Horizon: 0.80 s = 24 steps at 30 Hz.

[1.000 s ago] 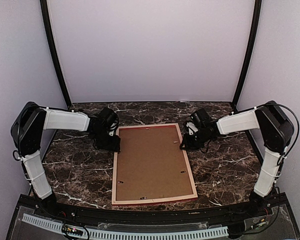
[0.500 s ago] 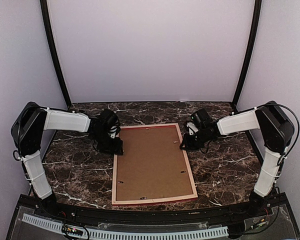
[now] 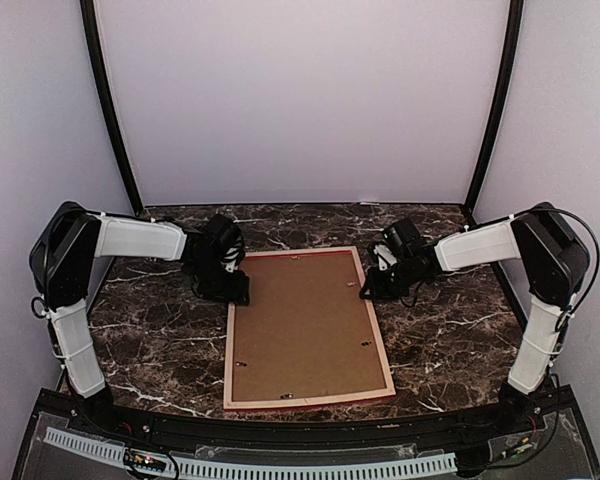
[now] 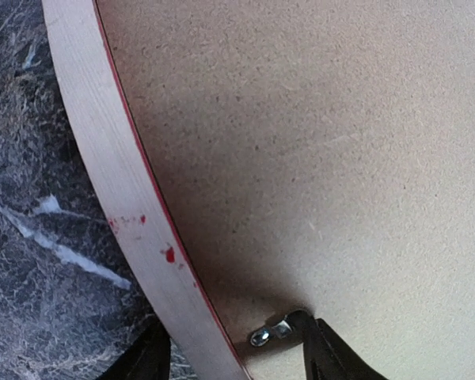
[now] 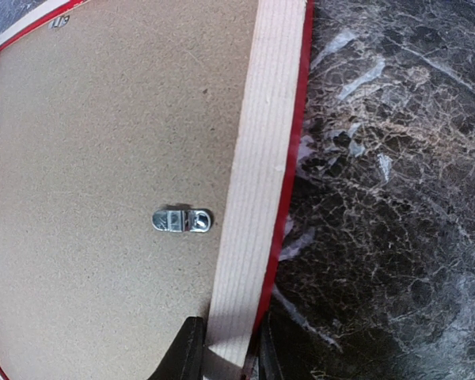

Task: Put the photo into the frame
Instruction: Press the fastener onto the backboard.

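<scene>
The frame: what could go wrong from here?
The right gripper pinches only a thin rail of the frame; a lift may slip or tilt it. The left gripper stands open astride the other rail, one finger by a metal clip; closing could bend it.

The dark marble-patterned worktop (image 3: 150, 340) carries the frame (image 3: 227, 350), lying flat and face down at its middle, pale back upward, with a brown backing board (image 3: 305, 325) filling it.
</scene>
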Tool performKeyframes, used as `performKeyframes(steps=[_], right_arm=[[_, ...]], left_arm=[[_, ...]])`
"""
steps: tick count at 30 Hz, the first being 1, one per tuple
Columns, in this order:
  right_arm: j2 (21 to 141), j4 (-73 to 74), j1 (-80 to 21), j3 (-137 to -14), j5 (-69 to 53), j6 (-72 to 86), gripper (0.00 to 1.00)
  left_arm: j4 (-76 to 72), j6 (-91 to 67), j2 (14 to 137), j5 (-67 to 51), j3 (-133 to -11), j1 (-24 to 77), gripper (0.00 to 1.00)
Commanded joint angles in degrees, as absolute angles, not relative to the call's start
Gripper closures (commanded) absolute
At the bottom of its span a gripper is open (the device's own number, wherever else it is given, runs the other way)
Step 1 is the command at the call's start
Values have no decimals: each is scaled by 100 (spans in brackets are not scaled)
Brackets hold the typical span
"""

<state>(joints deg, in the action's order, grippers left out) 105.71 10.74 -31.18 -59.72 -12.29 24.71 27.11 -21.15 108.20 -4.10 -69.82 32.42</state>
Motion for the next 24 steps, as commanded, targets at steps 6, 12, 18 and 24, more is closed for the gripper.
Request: performKeyframes(steps=[6,12,18,24], right_arm=[[10472,1146,-3101,-5845,-1348,2313,79],[10469,1143,-3102,-5827,-1354,2303,79],[10477,1141,-3101,-5853,-1375,2305,79],[10489,1165,-3099,-5878,-1380,2303,79]], left_arm=[[2799,-2061,11051,114,-7215,3209,45],[2786,-2101,11058,133,-7204,3186,56],[2788,-2138,11049,88,-7183,3173,63],[2696,-2236,11025,-164,-7110,3173,67]])
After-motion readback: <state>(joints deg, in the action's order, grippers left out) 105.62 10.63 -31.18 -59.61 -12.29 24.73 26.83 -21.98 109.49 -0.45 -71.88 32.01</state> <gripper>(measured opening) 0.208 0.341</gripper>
